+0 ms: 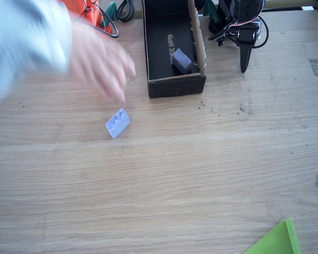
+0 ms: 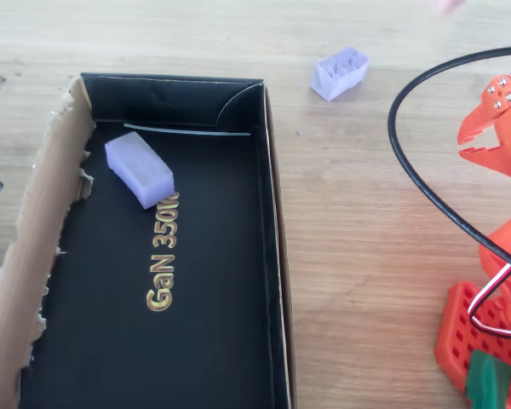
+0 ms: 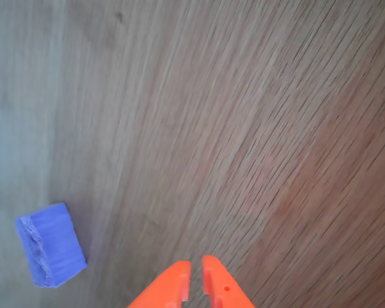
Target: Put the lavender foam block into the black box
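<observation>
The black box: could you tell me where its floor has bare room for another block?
Inside the black box, the darker block crowds the end-wall corner beside the torn brown wall. The floor from the gold lettering onward is bare. The lavender foam block lies outside on the table.

There are two foam blocks: one lavender foam block (image 1: 117, 123) on the wooden table (image 1: 201, 174) and one darker grey-purple block (image 2: 139, 168) inside the one black box (image 2: 272, 256). One person's hand (image 1: 98, 63) is blurred.
</observation>
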You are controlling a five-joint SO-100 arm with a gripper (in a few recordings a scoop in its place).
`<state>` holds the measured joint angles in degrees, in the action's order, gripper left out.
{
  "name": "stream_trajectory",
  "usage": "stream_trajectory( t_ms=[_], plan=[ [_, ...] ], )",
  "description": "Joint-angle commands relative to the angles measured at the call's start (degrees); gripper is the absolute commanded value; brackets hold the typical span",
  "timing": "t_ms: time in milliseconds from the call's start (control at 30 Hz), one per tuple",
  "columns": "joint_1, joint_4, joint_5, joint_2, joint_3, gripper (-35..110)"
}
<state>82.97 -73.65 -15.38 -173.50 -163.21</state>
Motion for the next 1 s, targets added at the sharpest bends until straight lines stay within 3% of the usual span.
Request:
stream_trajectory(
  t_ms=[0,133,433,567,700,967],
  plan=[
    [0.18,-1.23,8.79,-0.62,-0.18,0],
    [-2.11,-1.23,12.48,-0.62,-0.18,0],
    [-1.58,2.64,5.54,-0.62,-0.18,0],
    [-0.7,11.07,-14.94,-0.62,-0.18,0],
    [-3.69,18.9,-4.31,-0.53,0.62,0],
    [-6.5,13.89,-10.81,-0.26,8.61,0]
  ],
)
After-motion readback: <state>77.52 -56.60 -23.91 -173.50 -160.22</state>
